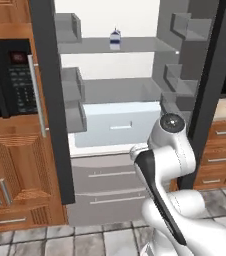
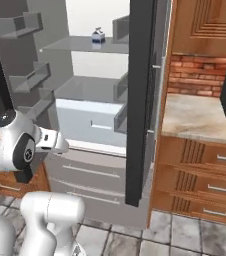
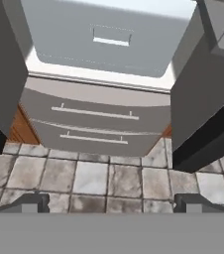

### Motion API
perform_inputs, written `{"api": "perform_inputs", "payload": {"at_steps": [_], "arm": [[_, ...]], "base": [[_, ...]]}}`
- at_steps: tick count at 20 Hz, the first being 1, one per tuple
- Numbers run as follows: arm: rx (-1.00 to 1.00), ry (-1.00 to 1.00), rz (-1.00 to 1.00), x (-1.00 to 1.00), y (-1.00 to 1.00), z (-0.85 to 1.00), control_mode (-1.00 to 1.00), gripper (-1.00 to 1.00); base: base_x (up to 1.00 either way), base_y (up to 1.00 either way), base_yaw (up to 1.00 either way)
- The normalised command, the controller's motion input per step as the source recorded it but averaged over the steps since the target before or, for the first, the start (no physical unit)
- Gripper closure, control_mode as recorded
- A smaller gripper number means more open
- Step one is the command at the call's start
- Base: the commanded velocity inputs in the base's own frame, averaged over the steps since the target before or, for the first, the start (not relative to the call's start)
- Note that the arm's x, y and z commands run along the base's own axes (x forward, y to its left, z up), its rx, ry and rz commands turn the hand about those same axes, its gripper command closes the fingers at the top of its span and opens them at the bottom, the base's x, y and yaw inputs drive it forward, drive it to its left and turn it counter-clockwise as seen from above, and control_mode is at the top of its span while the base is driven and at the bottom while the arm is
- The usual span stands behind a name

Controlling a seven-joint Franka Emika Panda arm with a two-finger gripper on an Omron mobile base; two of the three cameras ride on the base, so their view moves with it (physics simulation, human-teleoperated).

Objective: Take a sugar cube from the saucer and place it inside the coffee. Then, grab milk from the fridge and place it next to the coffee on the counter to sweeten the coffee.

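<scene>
Fridge point(image 1: 110, 150): both doors open, drawers shut.
Milk point(image 1: 115, 39): upright on the fridge's upper shelf, toward the back.
Fingers point(image 3: 112, 203): spread wide, empty, above floor tiles before the fridge.

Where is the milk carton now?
The milk stands alone on the upper shelf inside the open fridge, near the back wall; in the right base view it sits top centre-left.

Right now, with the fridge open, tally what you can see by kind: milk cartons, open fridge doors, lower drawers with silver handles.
Milk carton: 1, on the upper shelf
Open fridge doors: 2
Lower drawers with silver handles: 2
Total: 5
</scene>
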Motion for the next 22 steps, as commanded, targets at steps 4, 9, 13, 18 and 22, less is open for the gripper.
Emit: {"api": "perform_inputs", "payload": {"at_steps": [4,9,13,18,22], "arm": [[0.0,0.0,0.0,0.0,0.0,0.0,1.0,-1.0],[0.0,0.0,0.0,0.0,0.0,0.0,1.0,-1.0],[0.0,0.0,0.0,0.0,0.0,0.0,1.0,-1.0],[0.0,0.0,0.0,0.0,0.0,0.0,1.0,-1.0],[0.0,0.0,0.0,0.0,0.0,0.0,1.0,-1.0]], "base": [[0.61,0.43,-0.35],[0.62,0.33,-0.27],[0.51,0.32,-0.26],[0.34,0.32,-0.15],[0.23,0.3,-0.02]]}}
